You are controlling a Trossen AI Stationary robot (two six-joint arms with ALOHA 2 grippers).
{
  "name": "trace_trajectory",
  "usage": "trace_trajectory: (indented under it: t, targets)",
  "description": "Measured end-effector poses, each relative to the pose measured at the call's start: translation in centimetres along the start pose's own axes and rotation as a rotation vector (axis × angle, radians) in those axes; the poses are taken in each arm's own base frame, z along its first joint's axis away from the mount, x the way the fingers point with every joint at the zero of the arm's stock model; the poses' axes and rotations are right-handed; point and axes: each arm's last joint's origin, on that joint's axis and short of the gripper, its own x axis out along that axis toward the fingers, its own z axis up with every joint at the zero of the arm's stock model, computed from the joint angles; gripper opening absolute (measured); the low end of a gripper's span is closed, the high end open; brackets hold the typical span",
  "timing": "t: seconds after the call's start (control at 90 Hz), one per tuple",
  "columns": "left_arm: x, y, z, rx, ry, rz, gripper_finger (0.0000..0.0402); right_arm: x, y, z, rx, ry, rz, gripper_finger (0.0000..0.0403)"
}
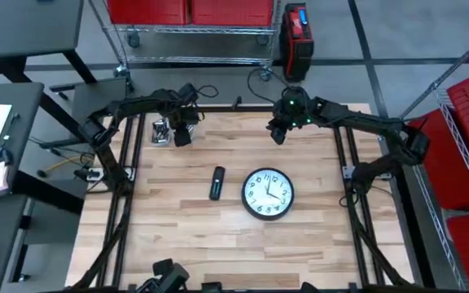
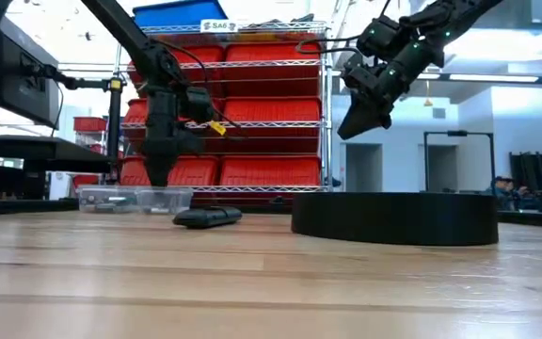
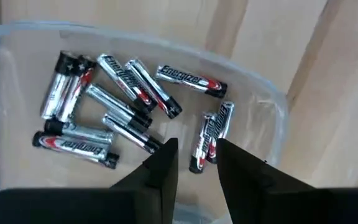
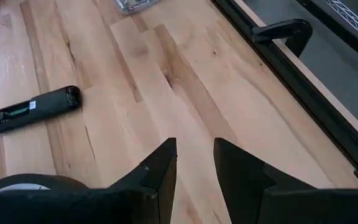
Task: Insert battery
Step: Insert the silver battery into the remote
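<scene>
Picking a battery is the step in hand: the left end effector (image 3: 196, 163), released, hovers over the batteries (image 3: 129, 99) in the clear tray (image 3: 272, 106). Next, descend and clench one. The right end effector (image 4: 194, 163), released, waits above the desk (image 4: 185, 99).

My two arms are showing dark, slim tubular links with black cables trailing along them. Green lights are glowing on my right wrist, and a yellow tag is hanging off my left.
</scene>
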Motion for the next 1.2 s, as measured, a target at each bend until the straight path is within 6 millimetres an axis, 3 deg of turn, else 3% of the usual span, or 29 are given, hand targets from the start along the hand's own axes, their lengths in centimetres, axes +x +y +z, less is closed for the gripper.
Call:
trace_trajectory:
  t: [0.411,0.744,0.967,1.2]
  targets:
    - [2.5,-0.9,-1.5,0.018,0.014,0.041,0.0087,0.0,0.0,0.0,0.010,0.002,0.000,0.0099]
    - [2.6,-1.0,-1.4,0.048,-0.030,0.015,0.0085,0.2,0.4,-0.5,0.002,0.031,0.009,0.0099]
    - [2.6,-1.0,-1.4,0.002,-0.026,0.011,0.0015,0.2,0.4,-0.5,-0.002,0.032,0.009,0.0099]
    - [2.2,-0.9,-1.2,-0.076,-0.014,0.005,0.0005,0.2,0.4,-0.6,-0.002,0.034,0.006,0.0099]
